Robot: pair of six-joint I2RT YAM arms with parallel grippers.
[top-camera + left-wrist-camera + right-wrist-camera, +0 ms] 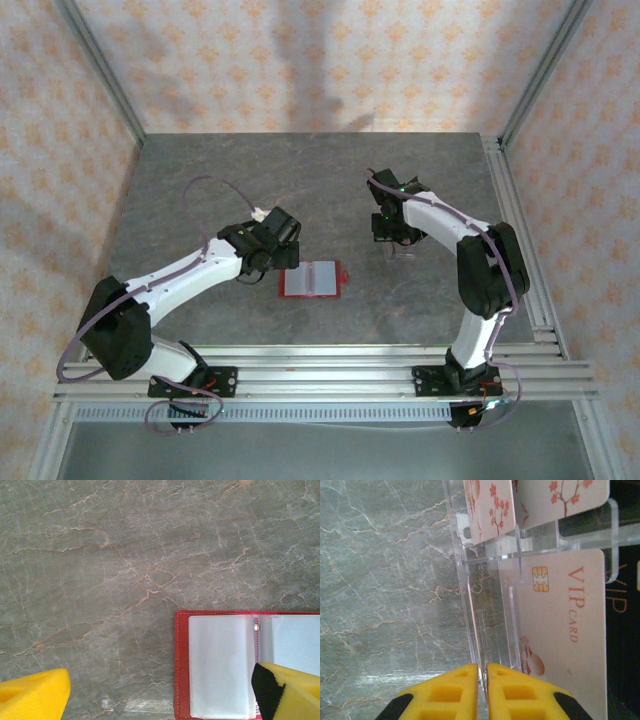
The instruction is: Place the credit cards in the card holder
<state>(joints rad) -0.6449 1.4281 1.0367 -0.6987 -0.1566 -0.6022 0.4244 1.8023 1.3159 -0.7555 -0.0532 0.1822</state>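
Nearest, the open holder [312, 279] lies flat at centre, long axis left-right, left gripper [160, 685] spread wide over its left edge. Back and right, the right gripper [482, 672], the nearer to the cards [560, 630], is pressed onto a thin edge in their clear stand [492, 600]: card or wall, unclear.

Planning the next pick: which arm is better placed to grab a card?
Right: right gripper at the clear stand with the credit cards, jaws nearly together; left gripper open by the card holder.
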